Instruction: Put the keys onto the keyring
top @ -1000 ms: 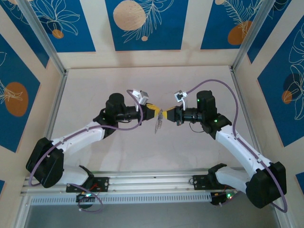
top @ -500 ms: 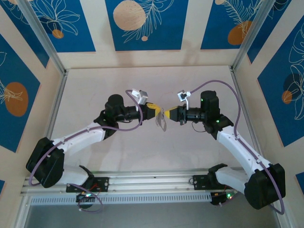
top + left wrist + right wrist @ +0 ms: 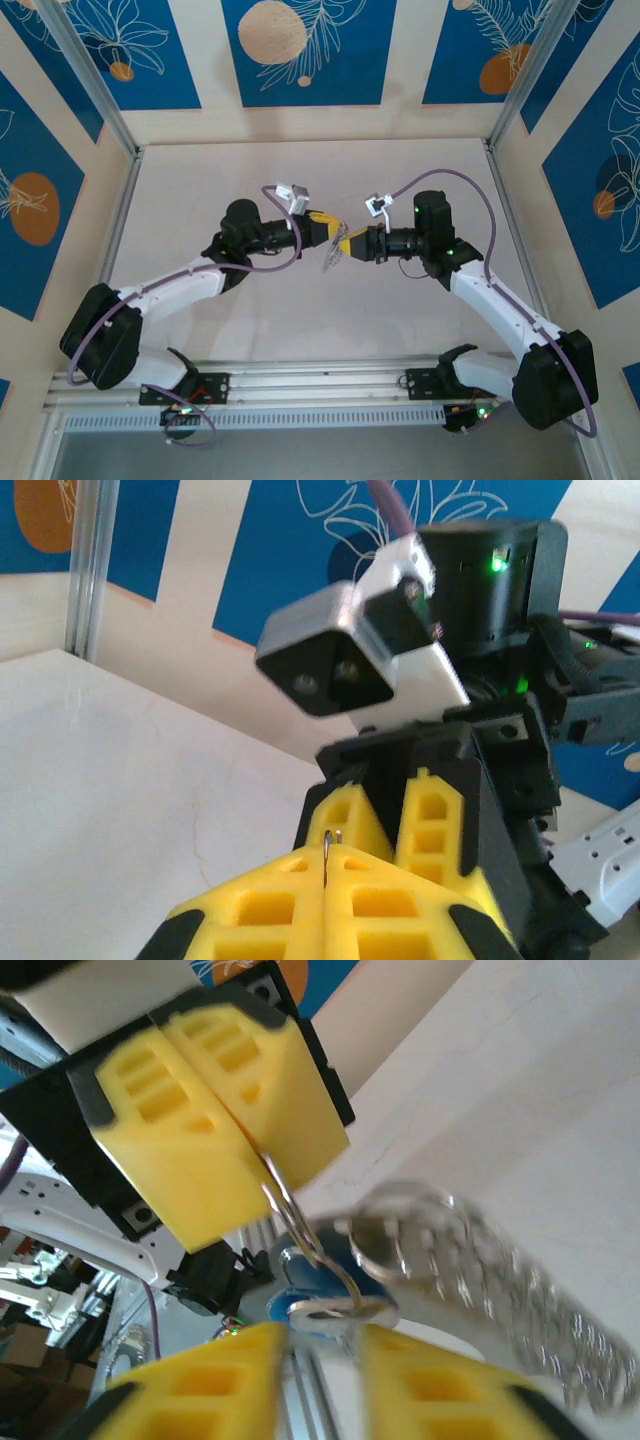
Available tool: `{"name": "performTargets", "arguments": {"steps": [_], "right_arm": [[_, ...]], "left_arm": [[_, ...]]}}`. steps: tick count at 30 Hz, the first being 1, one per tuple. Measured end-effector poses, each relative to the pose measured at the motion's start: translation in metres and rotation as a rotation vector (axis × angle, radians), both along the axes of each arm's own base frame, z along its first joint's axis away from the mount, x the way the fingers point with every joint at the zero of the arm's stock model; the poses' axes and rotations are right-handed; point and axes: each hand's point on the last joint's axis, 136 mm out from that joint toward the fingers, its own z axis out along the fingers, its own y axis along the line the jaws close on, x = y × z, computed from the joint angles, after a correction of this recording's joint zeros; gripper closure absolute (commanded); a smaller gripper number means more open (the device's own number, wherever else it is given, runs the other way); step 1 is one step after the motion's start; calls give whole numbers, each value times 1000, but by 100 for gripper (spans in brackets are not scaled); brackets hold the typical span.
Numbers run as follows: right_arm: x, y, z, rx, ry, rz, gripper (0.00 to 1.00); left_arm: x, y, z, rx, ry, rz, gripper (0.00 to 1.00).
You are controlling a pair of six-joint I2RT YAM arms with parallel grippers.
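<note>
My left gripper (image 3: 326, 230) is shut on the thin grey wire of the keyring (image 3: 287, 1208), which curves down from its yellow fingers (image 3: 215, 1110). The key's blue head (image 3: 292, 1278) and a flat silver piece (image 3: 335, 1307) sit at the loop's lower bend, right at my right gripper (image 3: 325, 1338). The right jaws stand apart, and the metal lies between the tips without being pinched. In the top view the right gripper (image 3: 348, 244) faces the left one over mid-table, the keyring (image 3: 333, 258) dangling between them. In the left wrist view the keyring wire (image 3: 327, 844) pokes out between the shut left gripper (image 3: 327, 865).
A silver split ring with a length of chain (image 3: 520, 1290) hangs from the bunch, blurred. The pale tabletop (image 3: 300, 180) lies below both grippers, fenced by aluminium posts (image 3: 95, 85) and patterned walls. Both arms reach in from the near rail (image 3: 320, 385).
My right gripper's jaws have parted from shut to apart. The right arm drew back slightly, then came in close to the left gripper again. The left gripper kept its hold on the keyring.
</note>
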Motion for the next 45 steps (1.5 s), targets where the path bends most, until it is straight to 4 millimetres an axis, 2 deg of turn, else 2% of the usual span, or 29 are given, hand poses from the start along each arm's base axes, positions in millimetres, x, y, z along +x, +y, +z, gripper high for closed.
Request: {"name": "performTargets", "arguments": {"steps": [4,8,14,18,22,26,34,39,45], "right_arm": [[2,-18,2,16,6,-68,60],[1,-31,16,49,-35,-124,60],[9,-39,40,103,-115,-213,60],[19,-42,49,137,-145,-267,57],[31,-41,54,178,-149,-288,56],[42,-35,50,200,-130,-294,56],[41,-18,52,226,-134,-264,59],[41,-10,48,224,-126,-246,69],[40,-6,45,222,-119,-238,93]], "left_arm": [[2,0,9,-41,-4,6,100],[5,-1,15,-80,12,9,100],[10,-3,12,-131,56,9,100],[12,-5,10,-157,87,3,100],[12,-5,13,-188,101,-2,100],[12,-4,16,-212,108,-5,100],[14,-4,13,-230,128,-4,100],[15,-4,10,-232,144,-3,100],[15,-3,13,-243,134,4,100]]}}
